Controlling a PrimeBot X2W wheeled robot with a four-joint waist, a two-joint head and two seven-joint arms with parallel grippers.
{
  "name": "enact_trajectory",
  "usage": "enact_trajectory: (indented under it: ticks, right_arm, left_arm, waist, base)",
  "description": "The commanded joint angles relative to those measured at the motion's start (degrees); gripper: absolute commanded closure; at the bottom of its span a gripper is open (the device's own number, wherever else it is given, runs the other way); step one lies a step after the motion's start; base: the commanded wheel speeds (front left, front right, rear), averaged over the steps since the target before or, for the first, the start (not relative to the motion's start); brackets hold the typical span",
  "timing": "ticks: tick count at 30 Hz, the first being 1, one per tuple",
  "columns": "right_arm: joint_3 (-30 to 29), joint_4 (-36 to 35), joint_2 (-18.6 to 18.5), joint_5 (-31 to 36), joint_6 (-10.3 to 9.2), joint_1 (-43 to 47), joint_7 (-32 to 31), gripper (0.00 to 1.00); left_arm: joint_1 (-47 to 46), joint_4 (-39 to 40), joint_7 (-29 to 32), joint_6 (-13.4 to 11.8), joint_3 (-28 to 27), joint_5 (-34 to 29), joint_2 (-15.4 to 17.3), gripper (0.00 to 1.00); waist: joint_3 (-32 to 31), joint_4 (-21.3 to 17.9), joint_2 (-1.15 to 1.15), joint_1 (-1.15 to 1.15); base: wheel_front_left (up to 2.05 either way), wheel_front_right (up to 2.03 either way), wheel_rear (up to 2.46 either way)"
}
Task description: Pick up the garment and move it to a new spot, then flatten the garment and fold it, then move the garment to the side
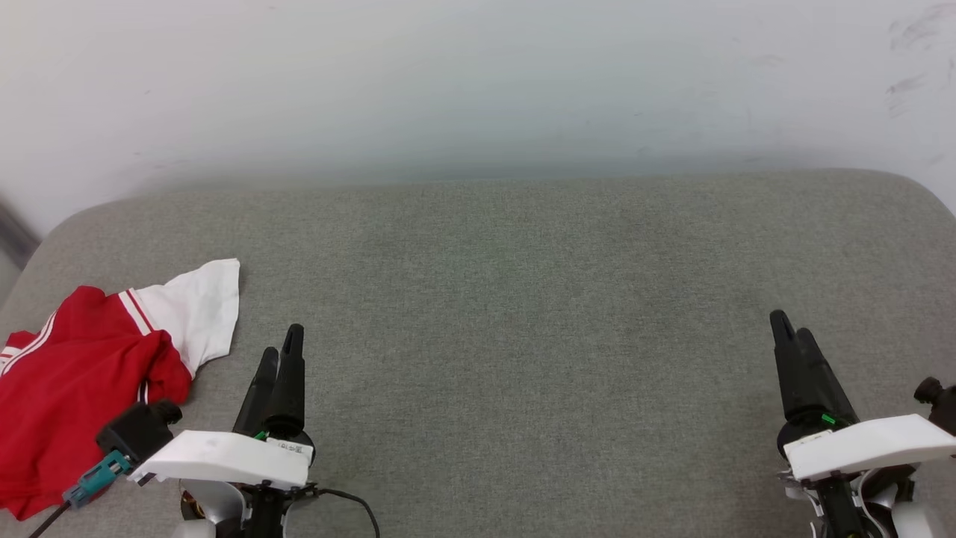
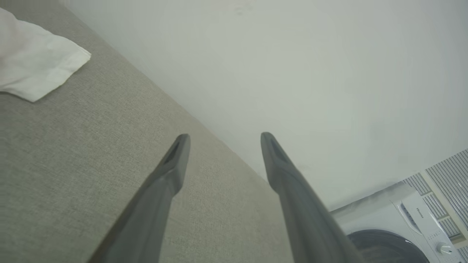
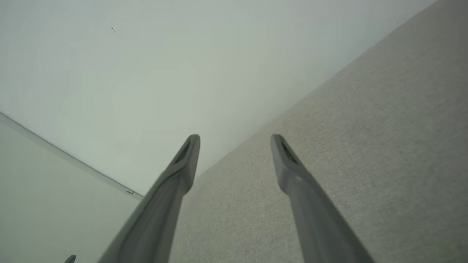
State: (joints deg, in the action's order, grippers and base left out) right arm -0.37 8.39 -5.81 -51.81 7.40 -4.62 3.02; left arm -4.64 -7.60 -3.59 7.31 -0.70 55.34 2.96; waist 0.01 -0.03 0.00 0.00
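The left gripper [image 2: 225,136] has its two dark fingers spread wide, with nothing between them but bare grey cushion [image 2: 73,175]. The right gripper [image 3: 236,137] is released the same way, its fingers parted and empty over the same cushion.

The shirt [image 1: 82,373] lies crumpled just off the outer side of the left fingers, close to them but not touching. Its white sleeve lies nearest, level with the fingertips, and the red body with its red-and-white stripe trim lies further out and back alongside the wrist. A black and teal plug [image 1: 112,456] on that wrist covers a little of the red cloth. From the left wrist, a corner of the white sleeve lies flat on the cushion, well away from the near finger.

The right fingers are well apart from the shirt, across the width of the cushion. Past both sets of fingertips the cushion ends at a pale wall [image 1: 478,75]. Beyond the left gripper's far finger stands a white washing machine [image 2: 395,226].
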Motion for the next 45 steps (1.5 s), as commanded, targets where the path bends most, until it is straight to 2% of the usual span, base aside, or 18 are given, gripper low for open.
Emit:
enact_trajectory:
  ticks: [1,8,17,35,45]
  right_arm:
    - [0.21,-1.12,-0.57,1.66,0.11,-1.35,0.41,0.00]
    - [0.97,-2.43,-0.80,9.18,0.12,-1.39,0.06,0.00]
    - [0.97,-4.31,-1.14,17.35,0.12,-1.21,-0.38,0.00]
    - [1.39,-6.20,-1.09,29.96,0.13,-0.31,-0.70,0.00]
    - [1.53,-6.67,-0.77,35.62,0.13,0.16,-0.88,0.00]
  left_arm:
    - [-0.93,0.97,-0.42,0.12,-0.06,-1.68,0.11,0.00]
    - [-0.41,2.08,-1.76,-0.55,0.56,-11.67,0.20,0.00]
    - [0.03,3.02,-3.33,-2.09,1.70,-20.89,1.13,0.00]
    - [0.60,3.84,-6.06,-5.18,4.82,-32.89,3.59,0.00]
    - [0.89,2.80,-7.43,-5.96,6.13,-37.64,4.25,0.00]
  waist:
    - [-0.01,0.01,0.00,0.00]
    - [-0.11,-0.09,0.00,0.00]
    - [-0.04,-0.16,0.00,0.00]
    - [-0.03,-0.28,0.00,0.00]
    - [-0.12,-0.27,0.00,0.00]
  base:
    - [0.00,0.00,0.00]
    - [0.00,0.00,0.00]
    - [0.00,0.00,0.00]
    - [0.00,0.00,0.00]
    - [0.00,0.00,0.00]
